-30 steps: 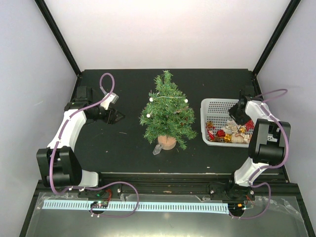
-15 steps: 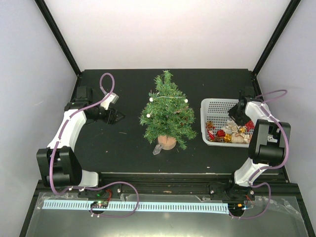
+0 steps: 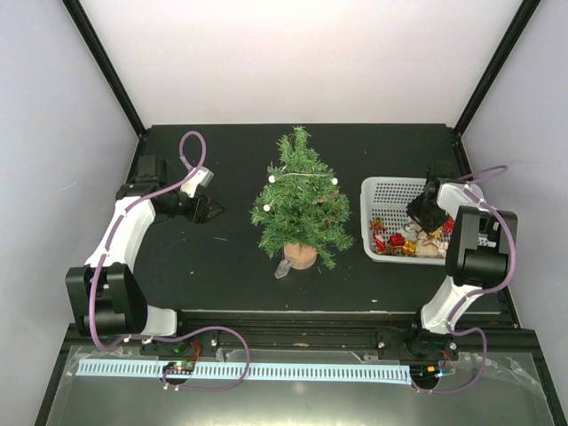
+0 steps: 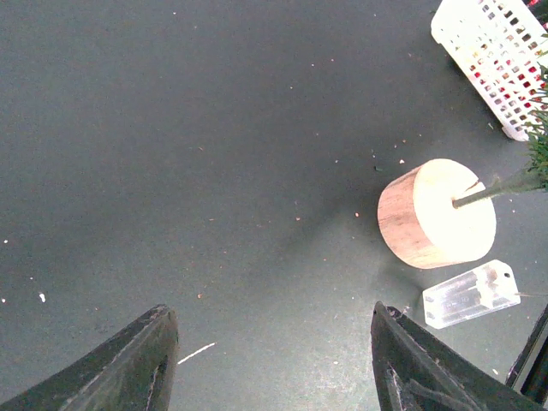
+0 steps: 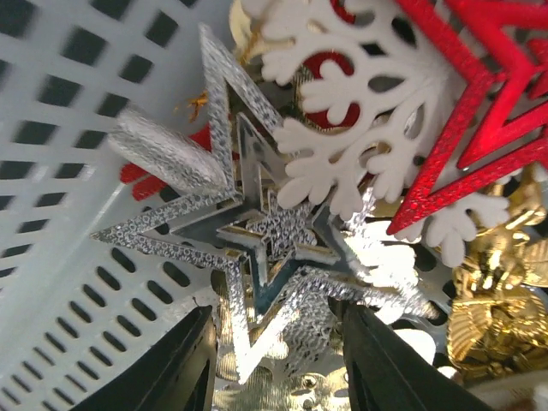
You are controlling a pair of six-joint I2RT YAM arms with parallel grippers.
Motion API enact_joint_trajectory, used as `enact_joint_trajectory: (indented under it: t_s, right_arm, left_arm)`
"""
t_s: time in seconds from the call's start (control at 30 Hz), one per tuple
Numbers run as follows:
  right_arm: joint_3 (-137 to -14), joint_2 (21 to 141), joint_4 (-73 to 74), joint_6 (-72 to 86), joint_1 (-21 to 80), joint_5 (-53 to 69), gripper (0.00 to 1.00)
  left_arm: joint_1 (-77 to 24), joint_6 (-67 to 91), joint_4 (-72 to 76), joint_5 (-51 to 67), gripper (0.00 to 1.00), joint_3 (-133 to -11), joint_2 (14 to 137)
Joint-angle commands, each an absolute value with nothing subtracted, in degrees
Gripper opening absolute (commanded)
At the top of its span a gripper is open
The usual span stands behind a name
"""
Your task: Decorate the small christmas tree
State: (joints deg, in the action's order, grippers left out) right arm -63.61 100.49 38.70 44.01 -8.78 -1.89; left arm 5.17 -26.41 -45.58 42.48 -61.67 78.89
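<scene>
The small christmas tree (image 3: pixel 300 201) stands mid-table on its round wooden base (image 3: pixel 301 256), with a thin garland and white beads on its branches. The base also shows in the left wrist view (image 4: pixel 435 214). My left gripper (image 3: pixel 213 211) is open and empty, well above the bare table left of the tree. My right gripper (image 3: pixel 419 218) is down inside the white basket (image 3: pixel 385 190), open, its jaws on either side of a silver glitter star (image 5: pixel 257 248). Around the star lie a white snowflake (image 5: pixel 360 128), a red star (image 5: pixel 479 111) and gold ornaments (image 5: pixel 497 317).
A small clear plastic block (image 3: pixel 283 269) lies on the table just left of the tree base; it also shows in the left wrist view (image 4: pixel 471 294). The basket stands at the right of the table, close to the right wall.
My right gripper has moved down and nearer, deeper into the basket onto the ornaments. The left arm and the tree have not moved.
</scene>
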Motion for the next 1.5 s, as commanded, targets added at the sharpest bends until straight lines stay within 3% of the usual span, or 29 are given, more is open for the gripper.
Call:
enact_joint_trajectory:
  t_s: [0.0,0.13,0.6,1.47]
  right_arm:
    - [-64.83,103.23,38.06,43.69,-9.20,-0.71,0.43]
    - [-65.29,104.26,38.04,43.68,-9.14,-0.70,0.42]
    - [-65.30,102.46,38.86,43.94,-9.14,-3.17,0.19]
    - [-61.67,88.76,42.28,43.91,-9.11,-1.92,0.16]
  left_arm:
    - [5.02,-27.60,-45.32,43.63,0.63,-61.72,78.36]
    - [5.07,-27.44,-44.84,43.69,0.63,-61.24,78.51]
    - [5.01,-27.81,-44.78,43.95,0.63,-61.26,78.61]
    - [5.01,-28.46,-47.74,45.17,0.63,-62.50,76.95]
